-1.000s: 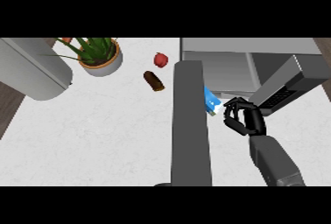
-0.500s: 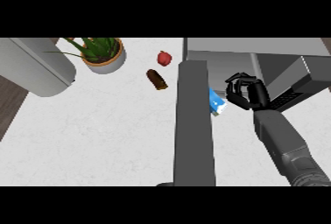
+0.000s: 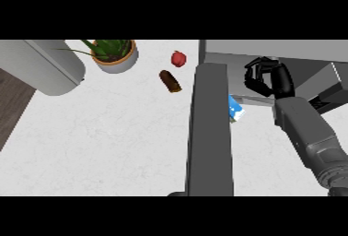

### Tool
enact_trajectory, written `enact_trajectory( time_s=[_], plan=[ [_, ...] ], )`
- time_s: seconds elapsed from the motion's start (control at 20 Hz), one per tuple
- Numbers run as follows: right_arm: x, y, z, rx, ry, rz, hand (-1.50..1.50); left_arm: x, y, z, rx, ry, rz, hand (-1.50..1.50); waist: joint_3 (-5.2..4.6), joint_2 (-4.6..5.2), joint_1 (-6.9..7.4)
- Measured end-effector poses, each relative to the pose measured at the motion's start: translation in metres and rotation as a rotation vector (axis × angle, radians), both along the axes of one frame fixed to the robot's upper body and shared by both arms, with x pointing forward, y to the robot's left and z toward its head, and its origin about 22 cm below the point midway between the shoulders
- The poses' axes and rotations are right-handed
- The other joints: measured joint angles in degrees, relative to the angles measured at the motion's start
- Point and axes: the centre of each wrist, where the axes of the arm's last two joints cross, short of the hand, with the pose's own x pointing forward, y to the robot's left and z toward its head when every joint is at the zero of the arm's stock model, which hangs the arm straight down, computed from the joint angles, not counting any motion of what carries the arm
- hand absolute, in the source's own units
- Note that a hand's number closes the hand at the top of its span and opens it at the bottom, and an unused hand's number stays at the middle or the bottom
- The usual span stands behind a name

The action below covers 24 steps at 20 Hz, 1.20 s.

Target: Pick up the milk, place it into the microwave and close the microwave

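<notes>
Milk (image 3: 236, 108) sits outside the microwave (image 3: 272, 50), just beside its open door (image 3: 209, 133). Apart from the carton, the right hand (image 3: 263, 76) hovers with fingers curled, holding nothing.

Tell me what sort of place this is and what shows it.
Most likely a kitchen counter: a pale worktop carries an open microwave with its door swung out, a blue milk carton beside the door, and a potted plant further back.
</notes>
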Motion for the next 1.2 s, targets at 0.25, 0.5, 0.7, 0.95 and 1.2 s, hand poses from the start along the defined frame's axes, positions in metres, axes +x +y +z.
enact_trajectory(
  time_s=[0.25,0.5,0.7,0.95,1.2],
  plan=[
    [0.009,-0.005,0.017,-0.073,-0.013,-0.096,1.50,0.004,-0.001,0.003,0.000,-0.012,-0.017,-1.50,0.05,0.62,1.45],
    [0.010,-0.018,0.025,-0.106,-0.020,-0.164,1.50,0.009,0.000,0.007,0.008,-0.023,-0.033,-1.50,0.15,1.30,2.49],
    [0.013,-0.024,0.035,-0.119,-0.034,-0.204,1.50,0.014,0.001,0.009,0.018,-0.031,-0.046,-1.50,0.22,1.93,3.17],
    [0.015,-0.034,0.044,-0.130,-0.045,-0.251,1.50,0.020,0.002,0.011,0.026,-0.037,-0.055,-1.50,0.29,2.58,4.05],
    [0.016,-0.040,0.050,-0.135,-0.051,-0.278,1.50,0.023,0.005,0.011,0.030,-0.040,-0.062,-1.50,0.33,2.94,4.90]
  ],
)
